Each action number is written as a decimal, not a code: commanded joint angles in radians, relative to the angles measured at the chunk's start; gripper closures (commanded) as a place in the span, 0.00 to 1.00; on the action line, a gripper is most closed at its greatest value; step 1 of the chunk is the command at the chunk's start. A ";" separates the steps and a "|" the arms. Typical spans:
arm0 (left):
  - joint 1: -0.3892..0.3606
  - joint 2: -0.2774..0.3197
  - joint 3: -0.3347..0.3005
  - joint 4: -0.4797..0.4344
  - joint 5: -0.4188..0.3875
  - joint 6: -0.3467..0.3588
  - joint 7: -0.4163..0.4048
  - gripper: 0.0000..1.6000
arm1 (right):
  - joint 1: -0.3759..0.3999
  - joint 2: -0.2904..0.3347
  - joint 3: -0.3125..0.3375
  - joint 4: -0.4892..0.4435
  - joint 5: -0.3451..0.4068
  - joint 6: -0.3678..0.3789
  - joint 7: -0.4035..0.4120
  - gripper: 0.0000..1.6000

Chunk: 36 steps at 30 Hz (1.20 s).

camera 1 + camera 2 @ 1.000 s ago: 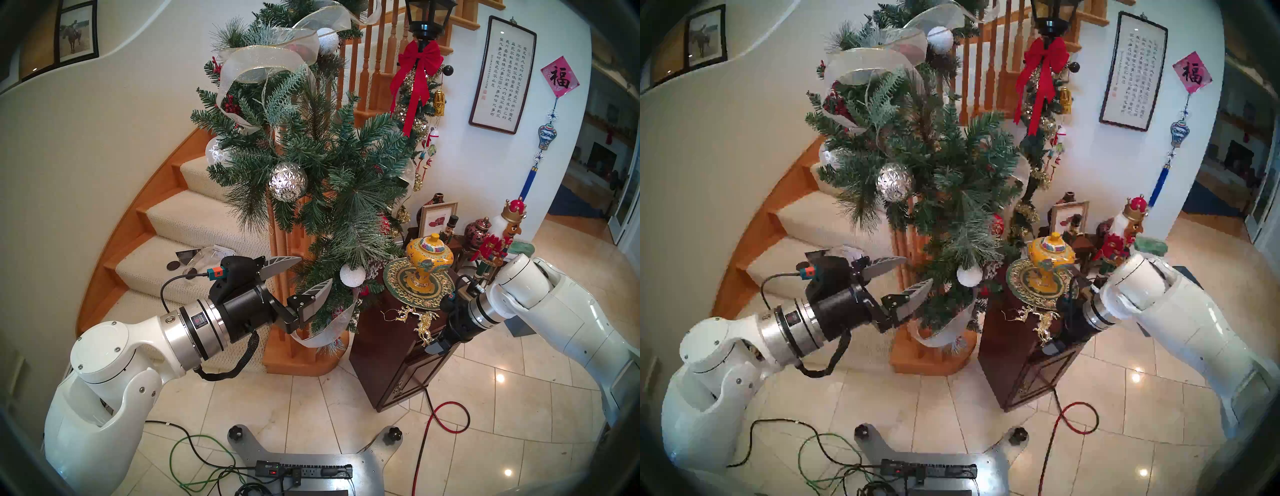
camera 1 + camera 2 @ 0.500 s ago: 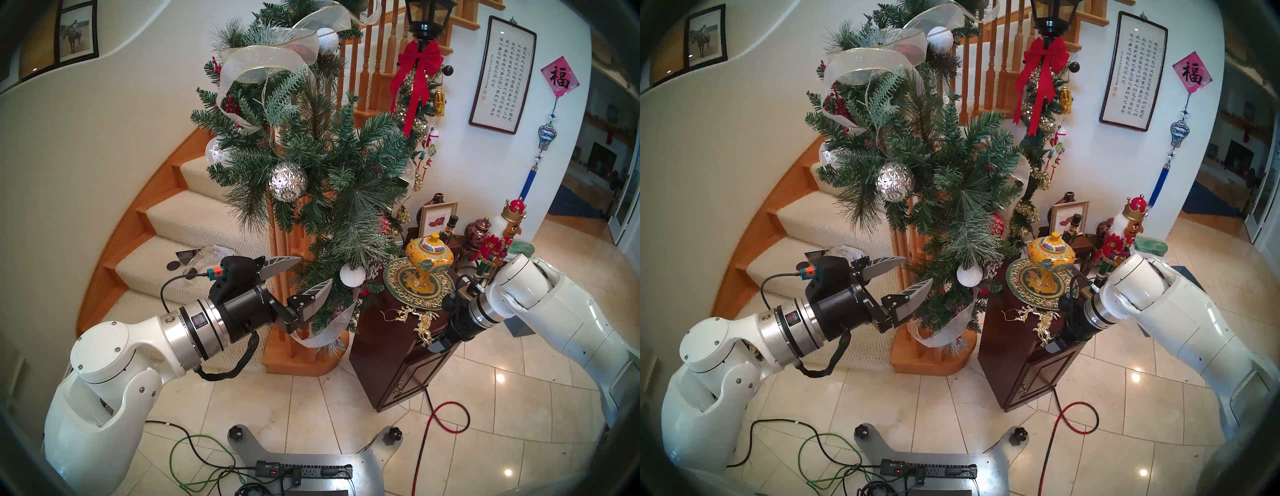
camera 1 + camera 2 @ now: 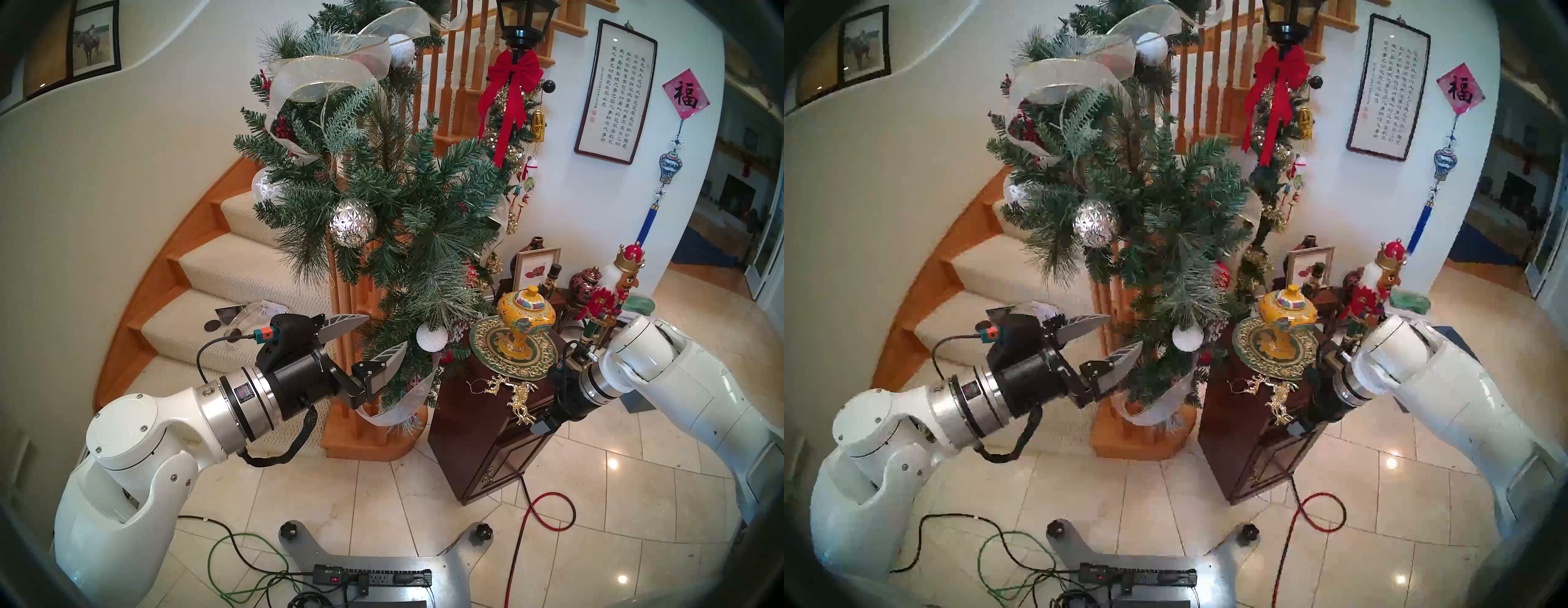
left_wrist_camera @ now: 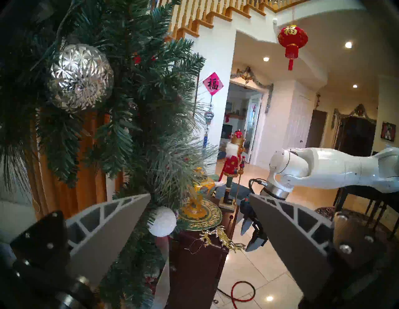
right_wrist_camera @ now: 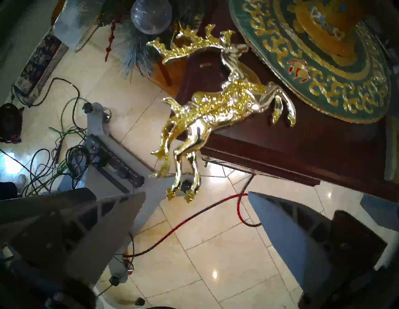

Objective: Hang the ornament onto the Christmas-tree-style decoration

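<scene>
The ornament [image 3: 516, 392], a single gold reindeer, lies on the dark wooden cabinet [image 3: 475, 429], its lower end hanging over the front edge. In the right wrist view the ornament [image 5: 216, 107] lies just beyond the fingers of my right gripper [image 5: 196, 193], which is open and holds nothing. That gripper [image 3: 539, 422] points down beside the cabinet's front right corner. The Christmas-tree-style decoration [image 3: 382, 191], a bushy green garland with white ribbon, runs down the stair rail. My left gripper [image 3: 386, 330] is open at the garland's lower branches, and needles cross between its fingers in the left wrist view [image 4: 199, 195].
A yellow lidded jar [image 3: 525, 318] on a green-gold plate [image 3: 488, 346] stands right behind the ornament. Nutcracker figures [image 3: 611, 288] stand further back. A silver ball [image 3: 353, 223] and a white ball [image 3: 431, 337] hang in the garland. A red cable [image 3: 547, 513] loops on the tiled floor.
My right wrist and gripper have shifted slightly to the right along the cabinet's front edge, still open. The left arm and the ornament have not moved.
</scene>
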 commanded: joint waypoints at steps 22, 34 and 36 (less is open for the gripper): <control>0.000 0.000 -0.001 -0.006 0.000 -0.001 0.000 0.00 | 0.046 -0.023 0.003 0.029 -0.025 -0.002 0.037 0.00; 0.000 0.000 -0.001 -0.006 0.000 -0.001 0.000 0.00 | 0.065 -0.019 -0.021 0.022 -0.030 0.022 0.058 0.00; 0.000 0.000 -0.001 -0.006 0.000 -0.001 0.000 0.00 | 0.066 -0.018 -0.023 0.022 -0.028 0.022 0.057 0.00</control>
